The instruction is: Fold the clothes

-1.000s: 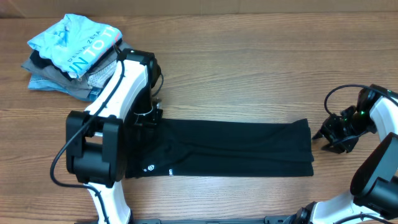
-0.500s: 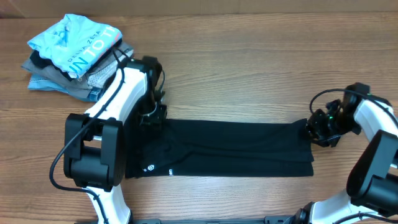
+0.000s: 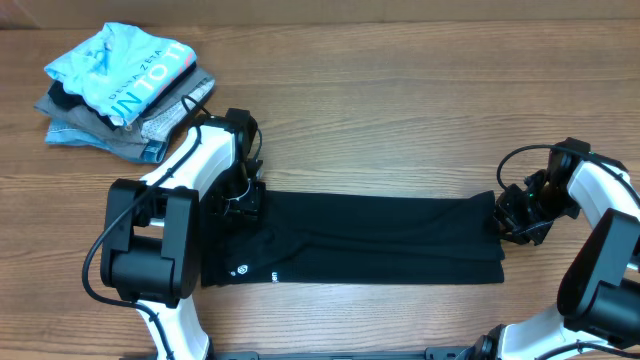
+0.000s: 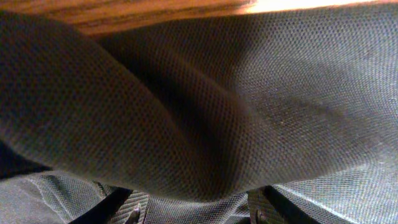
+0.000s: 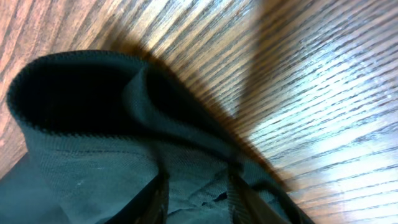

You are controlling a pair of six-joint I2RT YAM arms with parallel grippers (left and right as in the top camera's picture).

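The black shirt (image 3: pixel 370 238) is laid out as a long flat strip across the near middle of the table (image 3: pixel 400 120), with the logo print at its near left corner.

Change over the last second:
- The right hand (image 3: pixel 512 215) was parked clear of the cloth on the right. It has been brought in onto the strip's right end, toward the far corner.
- The left hand (image 3: pixel 240 203) was already at the far left corner and has been lowered onto the cloth.

Hand state:
- Right wrist view: the folded edge (image 5: pixel 93 124) is seen running in between the fingers (image 5: pixel 160 194). It is not clamped yet.
- Left wrist view: the frame is filled with cloth around the fingertips (image 4: pixel 132 214). They are part open, not pinched.

Judgement: both far corners are being set up for a paired pick, so the next fold is about to be started and is not yet made. The stack of other clothes (image 3: pixel 115 95) at far left is not involved.
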